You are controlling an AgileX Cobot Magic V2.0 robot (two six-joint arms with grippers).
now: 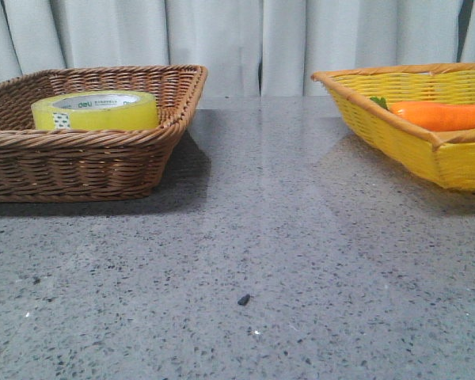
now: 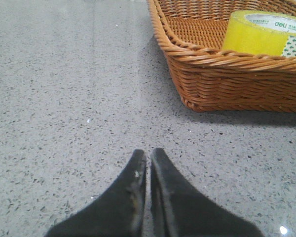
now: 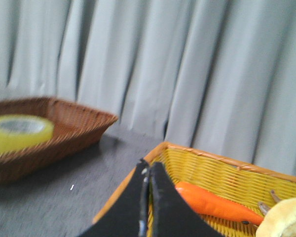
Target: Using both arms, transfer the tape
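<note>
Tape: the yellow packing tape roll lies flat in my brown wicker basket.
Handling: I judge it light, rigid, with smooth sides; one finger through the core, one outside.
Left gripper: clenched, empty, over the table beside that basket.
Right gripper: clenched, empty.
Yellow basket: holds an orange carrot.

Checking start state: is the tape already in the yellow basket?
No, the tape lies flat in the brown basket; the yellow basket holds a carrot.
</note>
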